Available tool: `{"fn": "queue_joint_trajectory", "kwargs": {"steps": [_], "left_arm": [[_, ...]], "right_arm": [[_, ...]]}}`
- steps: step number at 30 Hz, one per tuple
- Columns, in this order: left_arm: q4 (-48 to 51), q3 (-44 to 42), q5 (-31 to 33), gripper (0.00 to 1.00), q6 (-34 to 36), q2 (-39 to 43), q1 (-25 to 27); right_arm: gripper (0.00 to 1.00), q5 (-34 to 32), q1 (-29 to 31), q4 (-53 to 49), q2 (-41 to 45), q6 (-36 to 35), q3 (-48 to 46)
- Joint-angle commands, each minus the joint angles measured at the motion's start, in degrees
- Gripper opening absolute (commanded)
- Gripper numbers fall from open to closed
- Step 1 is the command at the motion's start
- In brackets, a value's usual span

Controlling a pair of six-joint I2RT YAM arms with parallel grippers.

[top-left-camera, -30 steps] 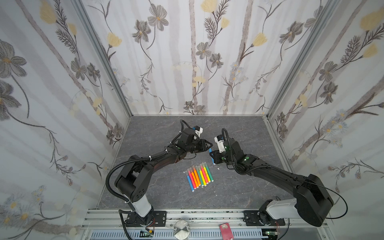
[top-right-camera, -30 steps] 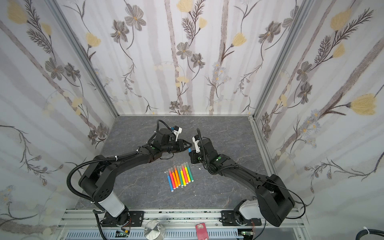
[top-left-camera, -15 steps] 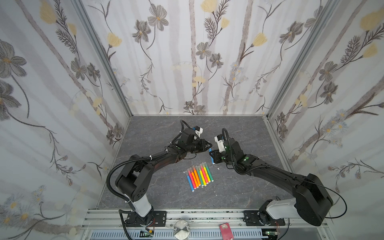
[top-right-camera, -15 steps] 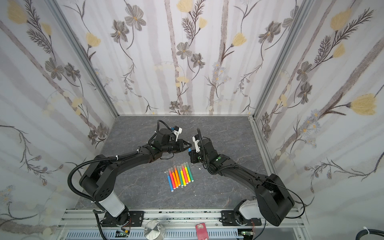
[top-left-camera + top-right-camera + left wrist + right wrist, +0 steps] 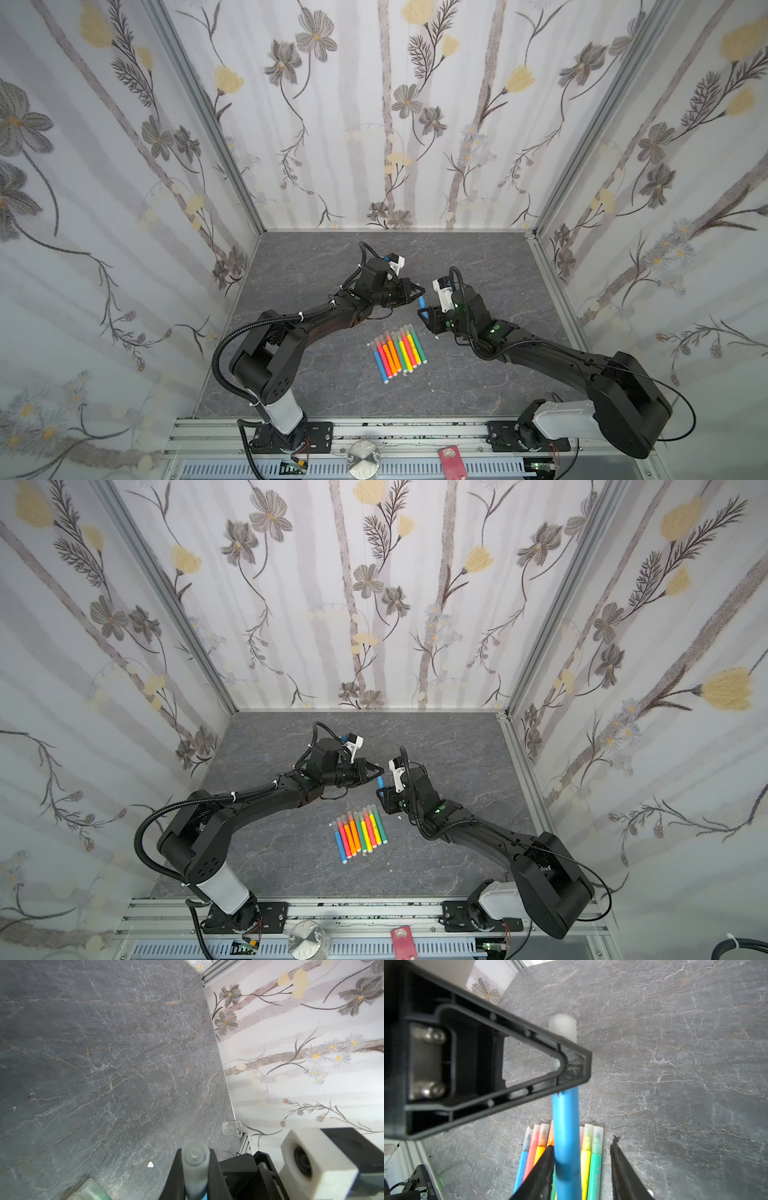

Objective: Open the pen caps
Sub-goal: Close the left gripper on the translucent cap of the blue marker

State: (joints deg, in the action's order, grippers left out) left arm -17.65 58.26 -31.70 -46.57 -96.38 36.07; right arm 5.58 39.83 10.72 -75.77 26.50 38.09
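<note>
Occlusions, crops, blur

One finger (image 5: pixel 575 1068) of the left gripper (image 5: pixel 195 1169) hides the pen cap (image 5: pixel 563 1025) mid-length, along with its seam with the blue pen (image 5: pixel 566 1142). The barrel's far end runs off-frame between the right gripper (image 5: pixel 581 1169) fingers. The pen row (image 5: pixel 596 1157) beyond them is partly covered and cropped. The cap is blurred in the left wrist view.

This is a robotics test cell, not a lived-in room. It is a small booth of floral-wallpapered panels (image 5: pixel 415 124) framed by aluminium corner posts (image 5: pixel 206 124), with a grey slate-patterned tabletop (image 5: pixel 478 257). Two black robot arms (image 5: pixel 582 365) with exposed cables are bolted to a slotted aluminium rail (image 5: pixel 415 432). A small glass beaker (image 5: pixel 230 1128) sits by one wall.
</note>
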Motion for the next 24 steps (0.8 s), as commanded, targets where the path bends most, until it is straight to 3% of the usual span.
{"fn": "queue_joint_trajectory", "kwargs": {"steps": [1, 7, 18, 24], "left_arm": [[-3.01, -0.12, -0.40, 0.00, -2.90, 0.81, 0.00], [-4.93, -1.04, -0.29, 0.00, -6.56, 0.37, -0.02], [-5.81, -1.81, -0.48, 0.00, -7.31, -0.67, -0.04], [-5.82, -2.10, -0.29, 0.00, -7.13, -0.82, 0.15]], "right_arm": [[0.38, -1.78, 0.01, 9.36, 0.79, 0.00, -1.80], [0.33, -0.95, 0.07, 16.42, 0.89, 0.04, -5.01], [0.23, 0.37, 0.07, 19.68, -1.40, -0.06, -5.31], [0.09, 0.92, -0.01, 20.26, -1.95, 0.04, -5.34]]}}
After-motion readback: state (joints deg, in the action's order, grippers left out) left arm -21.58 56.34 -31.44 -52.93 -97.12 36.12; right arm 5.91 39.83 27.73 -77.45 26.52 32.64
